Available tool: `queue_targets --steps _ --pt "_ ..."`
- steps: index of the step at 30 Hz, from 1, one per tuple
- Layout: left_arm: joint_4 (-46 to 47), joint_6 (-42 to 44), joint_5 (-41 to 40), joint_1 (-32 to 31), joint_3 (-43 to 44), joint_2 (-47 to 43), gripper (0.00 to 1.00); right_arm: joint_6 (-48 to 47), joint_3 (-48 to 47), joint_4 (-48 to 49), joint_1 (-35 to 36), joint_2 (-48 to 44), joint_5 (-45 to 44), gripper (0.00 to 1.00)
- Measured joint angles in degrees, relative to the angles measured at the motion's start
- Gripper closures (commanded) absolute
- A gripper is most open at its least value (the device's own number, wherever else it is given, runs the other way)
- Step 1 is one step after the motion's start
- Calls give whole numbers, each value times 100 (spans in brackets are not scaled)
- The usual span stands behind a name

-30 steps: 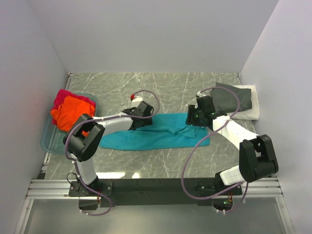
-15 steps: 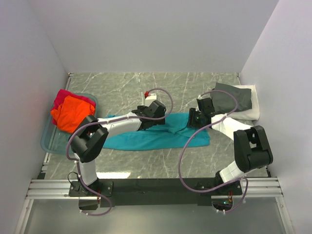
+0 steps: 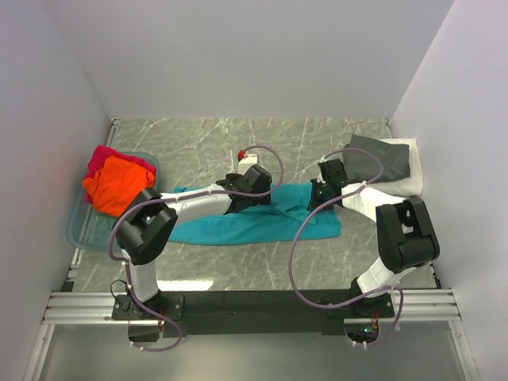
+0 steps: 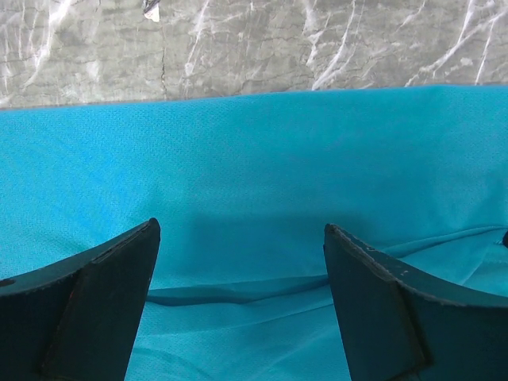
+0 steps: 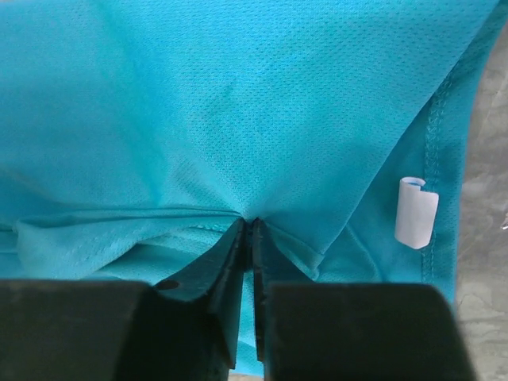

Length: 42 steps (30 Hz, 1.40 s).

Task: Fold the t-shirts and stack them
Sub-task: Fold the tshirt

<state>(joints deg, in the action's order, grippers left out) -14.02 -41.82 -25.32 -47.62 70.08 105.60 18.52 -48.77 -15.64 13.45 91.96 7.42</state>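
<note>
A teal t-shirt (image 3: 238, 226) lies as a long band across the middle of the table. My left gripper (image 3: 268, 194) hovers low over its upper middle part. In the left wrist view that gripper (image 4: 240, 226) is open, with only teal cloth (image 4: 262, 159) and a shallow crease below it. My right gripper (image 3: 321, 198) is at the shirt's right end. In the right wrist view it (image 5: 252, 221) is shut on a pinched fold of the teal cloth (image 5: 198, 103), near a hem with a white label (image 5: 417, 210).
An orange shirt (image 3: 115, 186) and a magenta-red one (image 3: 101, 156) sit bunched in a clear bluish tub (image 3: 75, 230) at the left. A dark grey shirt (image 3: 381, 163) lies on a white one (image 3: 409, 184) at the back right. Walls close in on three sides.
My left gripper has moved right along the teal shirt and stays open. My right gripper has shifted slightly and shut on the cloth at the shirt's right end.
</note>
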Motion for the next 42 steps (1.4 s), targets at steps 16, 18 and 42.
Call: queue_targets --steps 16,18,42 --pt "103 2 313 -61 439 358 10 9 308 -415 216 -1484 -28 83" --pt "127 2 389 -90 603 490 10 11 424 -501 286 -1491 -31 80" --pt "739 81 986 -505 190 708 11 208 619 -501 -164 -1169 -190 46"
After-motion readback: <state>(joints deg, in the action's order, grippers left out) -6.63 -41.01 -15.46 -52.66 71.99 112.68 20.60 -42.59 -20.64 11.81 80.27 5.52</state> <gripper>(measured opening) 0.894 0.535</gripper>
